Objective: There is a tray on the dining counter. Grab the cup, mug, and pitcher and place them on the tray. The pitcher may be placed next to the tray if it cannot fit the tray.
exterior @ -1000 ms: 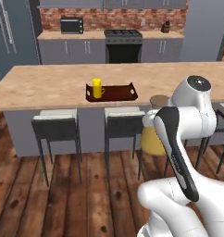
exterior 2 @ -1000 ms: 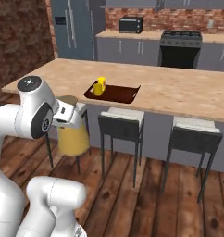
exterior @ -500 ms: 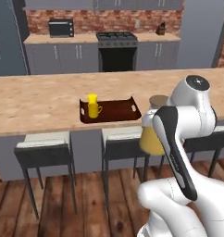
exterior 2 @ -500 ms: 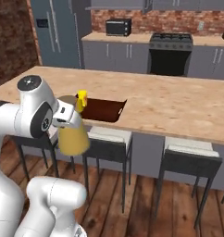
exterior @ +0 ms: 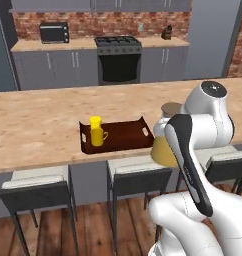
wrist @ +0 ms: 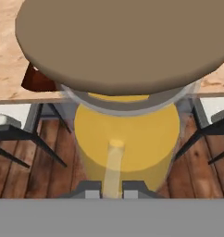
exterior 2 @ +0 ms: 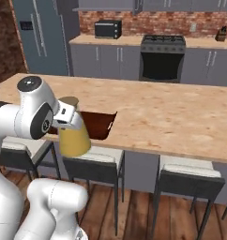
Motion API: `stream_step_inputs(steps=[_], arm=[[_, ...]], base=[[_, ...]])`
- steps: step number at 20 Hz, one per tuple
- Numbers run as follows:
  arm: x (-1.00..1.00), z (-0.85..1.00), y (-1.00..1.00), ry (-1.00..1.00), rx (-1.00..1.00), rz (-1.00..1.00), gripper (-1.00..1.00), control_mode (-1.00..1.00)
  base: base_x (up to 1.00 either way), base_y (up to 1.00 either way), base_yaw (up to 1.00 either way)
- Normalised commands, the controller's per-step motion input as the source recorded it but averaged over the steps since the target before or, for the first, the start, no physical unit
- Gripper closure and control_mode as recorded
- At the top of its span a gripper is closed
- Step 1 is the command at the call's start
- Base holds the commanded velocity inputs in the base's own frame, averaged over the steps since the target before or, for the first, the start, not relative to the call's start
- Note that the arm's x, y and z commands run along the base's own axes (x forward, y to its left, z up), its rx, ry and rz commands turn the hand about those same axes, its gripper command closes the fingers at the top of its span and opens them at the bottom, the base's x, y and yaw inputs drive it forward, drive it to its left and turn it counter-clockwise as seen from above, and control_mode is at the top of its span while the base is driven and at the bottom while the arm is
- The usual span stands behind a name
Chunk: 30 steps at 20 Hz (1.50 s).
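My gripper is shut on the pitcher, a clear glass carafe of orange-yellow juice with a round tan lid. It hangs upright in the air at the near edge of the dining counter, above the stools, just right of the tray. The dark brown tray lies on the counter. On its left end stand the tall yellow cup and, in front of it, the squat yellow mug. In the right base view the pitcher covers part of the tray.
White-seated stools stand under the counter's near edge. Behind the counter are a black stove, a microwave on grey cabinets, and a fridge. Bare counter stretches right of the tray.
The whole scene has shifted in both base views: the base has driven and the counter and tray are nearer. The pitcher stays held in the gripper the whole time.
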Motion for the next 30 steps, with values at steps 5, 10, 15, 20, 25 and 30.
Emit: stream_step_inputs(steps=[5, 10, 15, 20, 25, 30], arm=[[0.0, 0.0, 0.0, 0.0, 0.0, 0.0, 1.0, 1.0], [0.0, 0.0, 0.0, 0.0, 0.0, 0.0, 1.0, 1.0], [0.0, 0.0, 0.0, 0.0, 0.0, 0.0, 1.0, 1.0], [0.0, 0.0, 0.0, 0.0, 0.0, 0.0, 1.0, 1.0], [0.0, 0.0, 0.0, 0.0, 0.0, 0.0, 1.0, 1.0], [0.0, 0.0, 0.0, 0.0, 0.0, 0.0, 1.0, 1.0]], base=[[0.56, 0.03, -0.1], [0.48, 0.15, -0.03], [0.31, 0.24, 0.0], [0.36, 0.34, 0.0], [0.46, 0.29, 0.0], [0.48, 0.24, 0.0]])
